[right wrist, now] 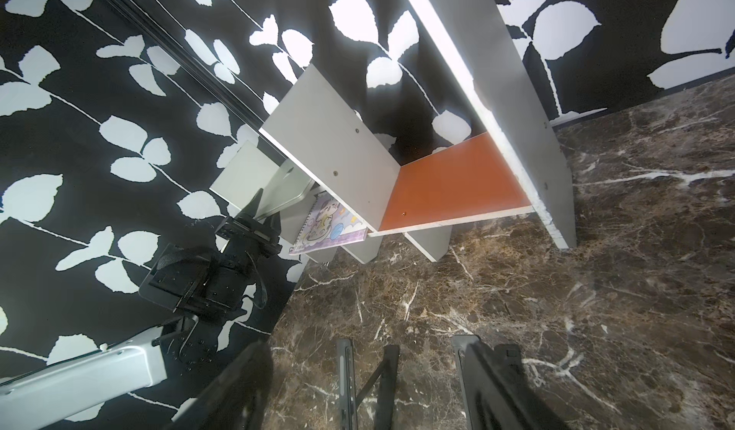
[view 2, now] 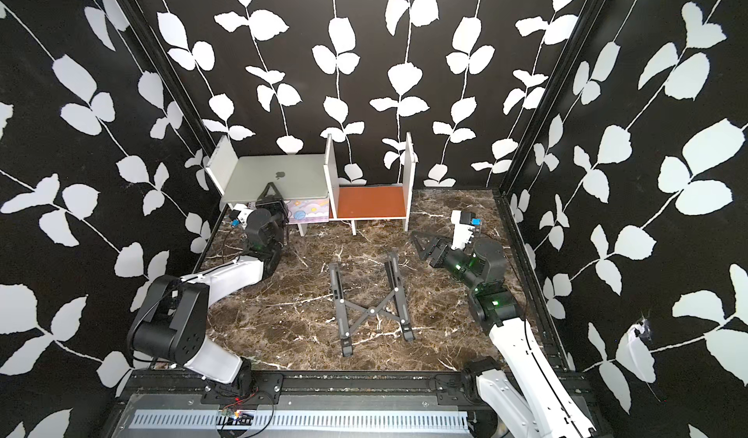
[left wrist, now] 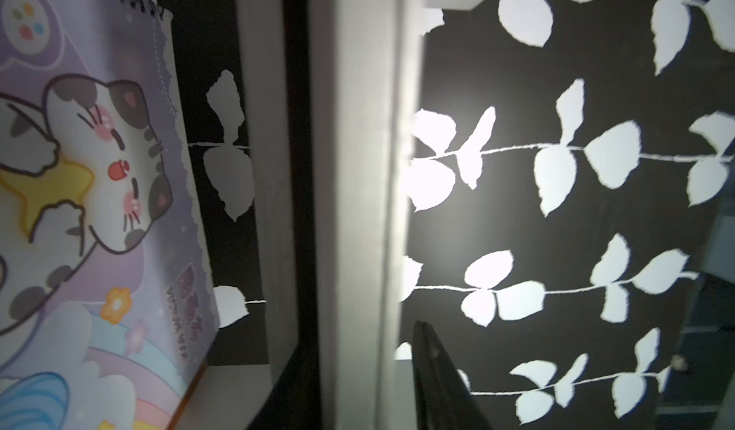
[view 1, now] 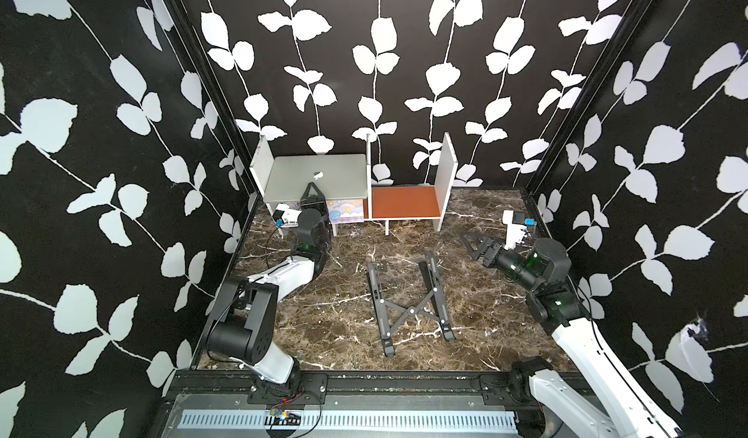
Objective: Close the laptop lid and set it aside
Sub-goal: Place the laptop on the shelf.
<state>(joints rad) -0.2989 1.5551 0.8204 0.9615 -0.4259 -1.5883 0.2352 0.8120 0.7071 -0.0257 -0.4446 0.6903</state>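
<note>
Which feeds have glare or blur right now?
Left wrist view: dim and soft, with a glare patch on the wallpaper; the cat notebook is readable. Right wrist view: sharp, though one shelf panel edge is blown out. Both top views: evenly lit, laptop glare-free.

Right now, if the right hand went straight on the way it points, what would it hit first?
Likely the low white shelf with the orange floor panel, near its front edge; the right hand points at it across the brown marble tabletop. Depth is unclear.
</note>
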